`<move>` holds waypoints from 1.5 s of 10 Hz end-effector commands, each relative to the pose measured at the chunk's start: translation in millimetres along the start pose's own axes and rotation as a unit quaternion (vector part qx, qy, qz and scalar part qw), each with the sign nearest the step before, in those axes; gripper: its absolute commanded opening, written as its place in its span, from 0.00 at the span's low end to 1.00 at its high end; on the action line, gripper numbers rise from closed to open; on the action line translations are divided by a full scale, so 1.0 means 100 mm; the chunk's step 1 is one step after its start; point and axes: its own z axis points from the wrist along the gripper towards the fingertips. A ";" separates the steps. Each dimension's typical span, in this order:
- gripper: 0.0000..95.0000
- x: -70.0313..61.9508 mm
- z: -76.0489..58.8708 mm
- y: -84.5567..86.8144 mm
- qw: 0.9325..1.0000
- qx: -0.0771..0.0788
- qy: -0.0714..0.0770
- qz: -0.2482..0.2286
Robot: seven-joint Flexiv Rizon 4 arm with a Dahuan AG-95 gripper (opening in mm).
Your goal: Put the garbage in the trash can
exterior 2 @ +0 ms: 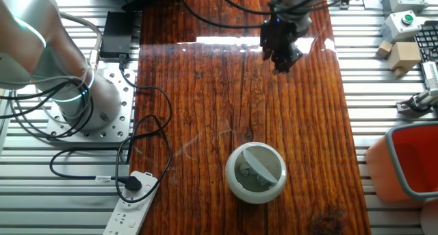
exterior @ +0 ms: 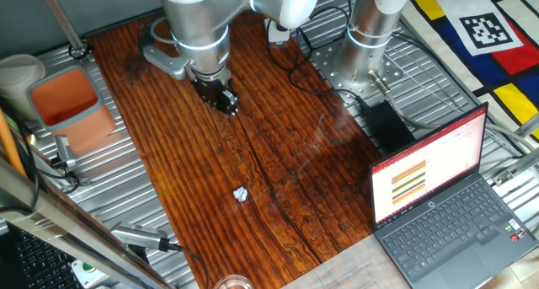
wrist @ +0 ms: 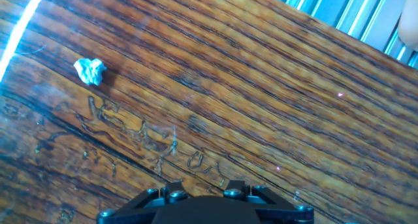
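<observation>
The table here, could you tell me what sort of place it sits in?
Probably a robotics lab bench: a wooden board laid on aluminium rails, the arm's base bolted beside it, an open laptop, and push-button boxes at the edge.

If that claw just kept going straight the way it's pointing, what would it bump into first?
Most likely the bare wooden tabletop: the gripper points down at it with nothing between. The paper wad lies off to one side, apparently outside that line.

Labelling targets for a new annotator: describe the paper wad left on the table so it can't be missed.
Start at the dark wooden tabletop between the metal side rails. On its bare middle, toward the laptop end, lies one tiny crumpled bluish-white paper wad. Nothing else pale lies loose on the wood nearby.
</observation>
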 end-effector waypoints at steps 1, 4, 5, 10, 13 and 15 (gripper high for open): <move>0.40 0.00 0.00 0.00 0.996 -0.017 0.002 -0.092; 0.40 0.00 0.00 0.00 0.995 -0.058 -0.028 -0.072; 0.40 0.00 0.00 0.00 0.995 -0.066 -0.037 -0.066; 0.40 -0.53 0.27 0.89 0.996 -0.068 -0.061 -0.015; 0.40 -0.59 0.73 1.31 0.995 -0.055 -0.086 -0.007; 0.40 -0.57 0.85 1.47 0.996 -0.051 -0.073 -0.025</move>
